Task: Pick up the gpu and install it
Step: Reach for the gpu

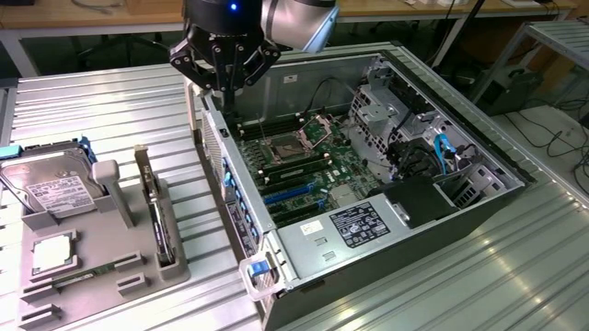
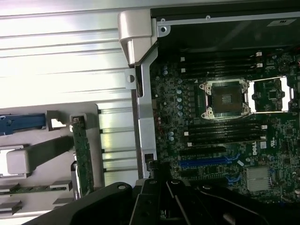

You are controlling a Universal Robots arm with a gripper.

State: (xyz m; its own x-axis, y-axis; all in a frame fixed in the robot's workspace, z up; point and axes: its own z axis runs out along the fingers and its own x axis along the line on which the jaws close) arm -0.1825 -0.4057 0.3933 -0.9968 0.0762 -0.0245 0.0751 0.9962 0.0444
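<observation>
- Ribbed metal surface (image 1: 101, 103) carries an open computer case (image 1: 304, 86) and a grey holder (image 1: 120, 265), with benches behind.
- Jaws (image 1: 226, 93) look drawn together with nothing between them. They hang directly over the case's near wall rim.
- Risk: if you lower from here, you strike that rim or the motherboard (image 1: 308, 169) edge just inside it.
- The gpu (image 1: 162, 224) stands on edge in the holder, well apart from the jaws.
- Risk: the card is thin and its slot snug, so an off-centre pinch could tilt it or drag the holder up.
- Hard drive (image 1: 55, 183) stands near, with a grey post between.
- Room: you have bare surface between holder and case. Inside, the blue slots (image 1: 287, 195) lie close to the wall, and cables (image 1: 442, 155) crowd the far side.
</observation>
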